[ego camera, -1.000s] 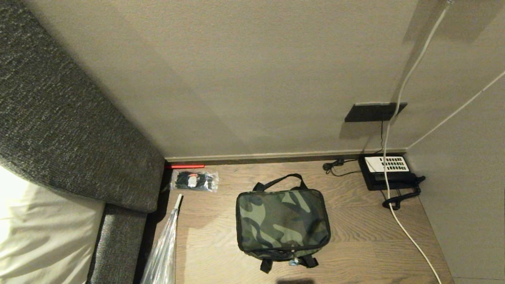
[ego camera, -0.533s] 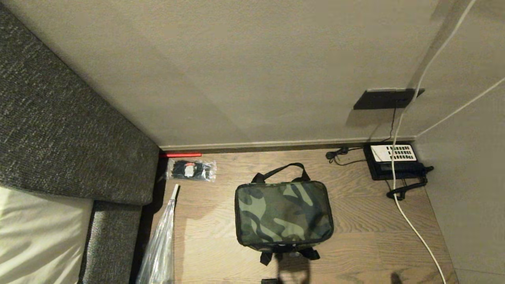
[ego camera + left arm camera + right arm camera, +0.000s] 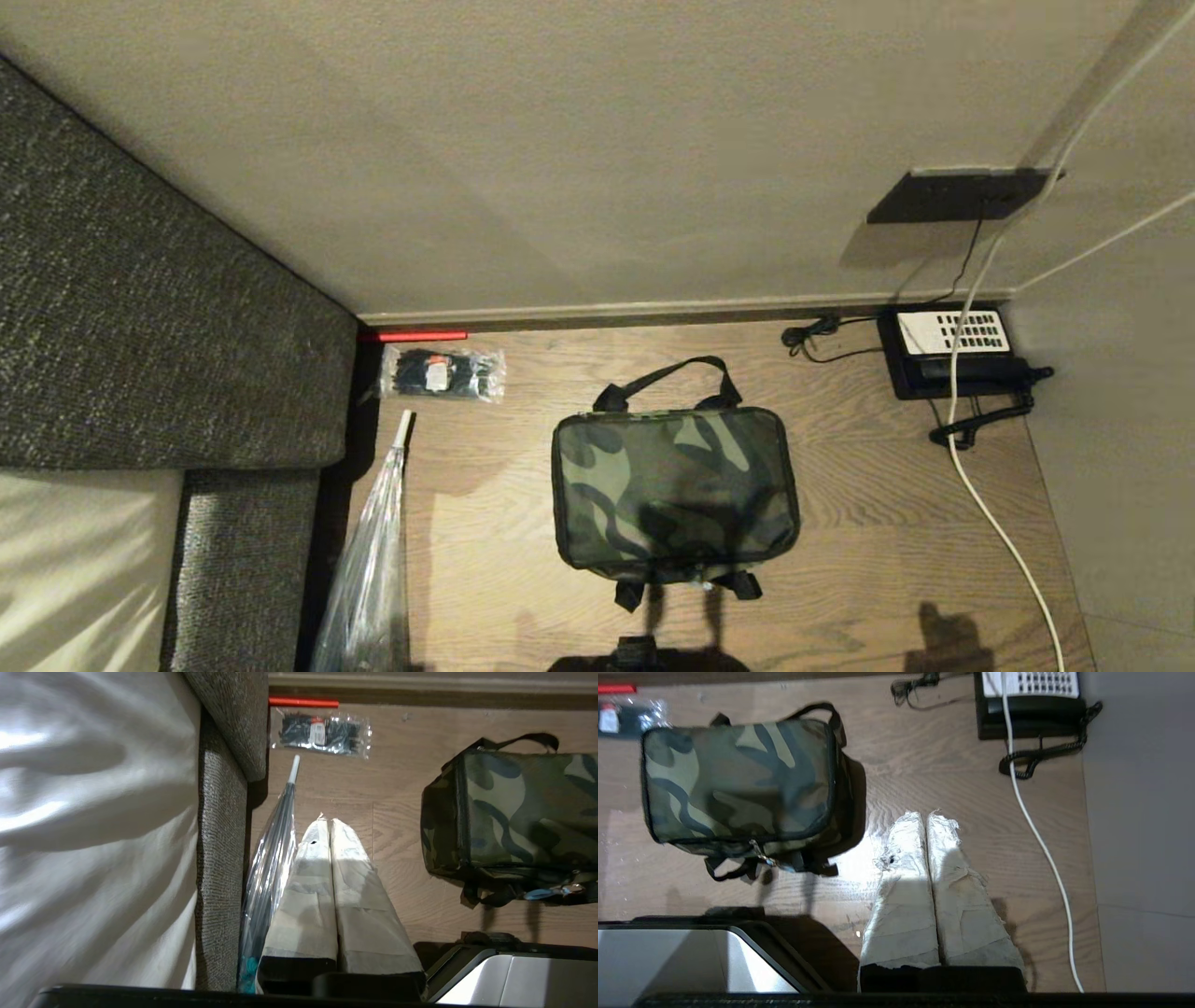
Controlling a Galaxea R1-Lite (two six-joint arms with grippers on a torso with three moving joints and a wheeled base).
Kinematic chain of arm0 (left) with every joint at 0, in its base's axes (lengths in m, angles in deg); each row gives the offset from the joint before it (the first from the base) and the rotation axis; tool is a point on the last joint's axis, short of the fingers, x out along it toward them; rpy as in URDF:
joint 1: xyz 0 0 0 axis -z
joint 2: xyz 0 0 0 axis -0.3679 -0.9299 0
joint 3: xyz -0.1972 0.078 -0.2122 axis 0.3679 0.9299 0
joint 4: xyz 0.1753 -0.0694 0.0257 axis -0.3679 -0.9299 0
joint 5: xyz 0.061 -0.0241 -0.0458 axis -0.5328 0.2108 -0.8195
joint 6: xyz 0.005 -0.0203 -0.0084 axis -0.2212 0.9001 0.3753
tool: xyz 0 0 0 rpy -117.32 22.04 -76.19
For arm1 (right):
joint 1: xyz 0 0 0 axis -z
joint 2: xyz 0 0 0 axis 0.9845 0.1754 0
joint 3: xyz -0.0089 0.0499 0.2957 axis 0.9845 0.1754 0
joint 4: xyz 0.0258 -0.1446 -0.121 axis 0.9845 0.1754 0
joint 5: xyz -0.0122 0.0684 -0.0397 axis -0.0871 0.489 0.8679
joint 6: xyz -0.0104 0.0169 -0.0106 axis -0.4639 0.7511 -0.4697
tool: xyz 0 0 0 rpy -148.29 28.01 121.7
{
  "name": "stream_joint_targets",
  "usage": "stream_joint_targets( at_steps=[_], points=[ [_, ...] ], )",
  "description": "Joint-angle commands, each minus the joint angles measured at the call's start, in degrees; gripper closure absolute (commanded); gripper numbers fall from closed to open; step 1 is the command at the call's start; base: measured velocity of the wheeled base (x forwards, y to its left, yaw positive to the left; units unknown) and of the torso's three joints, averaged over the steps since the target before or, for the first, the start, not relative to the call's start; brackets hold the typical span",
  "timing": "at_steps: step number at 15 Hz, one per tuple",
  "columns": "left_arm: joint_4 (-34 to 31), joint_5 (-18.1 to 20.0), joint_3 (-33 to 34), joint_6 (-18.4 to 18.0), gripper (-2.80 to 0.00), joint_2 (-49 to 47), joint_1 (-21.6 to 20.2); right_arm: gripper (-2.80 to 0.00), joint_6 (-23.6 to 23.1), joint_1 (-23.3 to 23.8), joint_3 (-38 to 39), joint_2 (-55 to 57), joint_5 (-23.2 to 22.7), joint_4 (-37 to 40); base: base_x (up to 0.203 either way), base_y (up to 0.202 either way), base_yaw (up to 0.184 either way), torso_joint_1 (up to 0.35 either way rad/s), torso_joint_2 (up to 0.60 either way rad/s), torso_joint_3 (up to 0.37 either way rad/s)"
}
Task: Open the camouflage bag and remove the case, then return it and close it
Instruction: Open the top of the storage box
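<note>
The camouflage bag (image 3: 674, 490) lies zipped shut on the wooden floor near the wall, with one black strap handle toward the wall and one toward me. The case is hidden. My left gripper (image 3: 329, 821) hangs over the floor to the left of the bag (image 3: 523, 812), its tape-wrapped fingers (image 3: 308, 868) pressed together with nothing between them. My right gripper (image 3: 927, 814) hangs to the right of the bag (image 3: 738, 779), shut and empty, and clear of it. Neither gripper shows in the head view; my body's shadow falls on the bag's near edge.
A black telephone (image 3: 952, 359) with a coiled cord sits in the right corner, and a white cable (image 3: 990, 523) trails across the floor. A clear packet of black ties (image 3: 441, 373) and a wrapped umbrella (image 3: 369, 569) lie left, beside grey upholstery (image 3: 140, 308).
The whole head view has shifted: the camera has tipped lower, so bag, phone and wall sit higher in the picture. My body's shadow now reaches the bag's near edge. Nothing on the floor moved.
</note>
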Motion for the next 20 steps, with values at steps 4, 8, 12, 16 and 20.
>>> stream_joint_targets(
  at_steps=[4,8,12,16,20],
  points=[
    [0.0,0.0,0.2,0.0,0.0,0.0,0.0,0.0,0.0,0.0,0.0,-0.1,0.0,0.0,0.0,0.0,0.0,0.002,0.0,-0.197],
    [0.0,0.0,0.2,0.0,0.0,0.0,0.0,0.0,0.0,0.0,0.0,-0.1,0.0,0.0,0.0,0.0,0.0,0.001,0.0,-0.168],
    [-0.2,0.0,0.2,0.0,0.0,0.0,0.0,0.0,0.0,0.0,0.0,-0.1,0.0,0.0,0.0,0.0,0.0,0.001,0.0,-0.021],
    [-0.3,0.0,0.1,-0.1,0.0,0.0,0.0,0.0,0.0,0.0,0.0,-0.1,0.0,0.0,-0.118,0.0,0.001,0.001,0.0,-0.002],
    [-0.3,0.0,0.2,-0.1,0.0,0.0,0.0,0.0,0.0,0.0,0.0,-0.1,0.0,0.0,-0.017,0.0,0.0,-0.002,0.0,0.002]
  ],
)
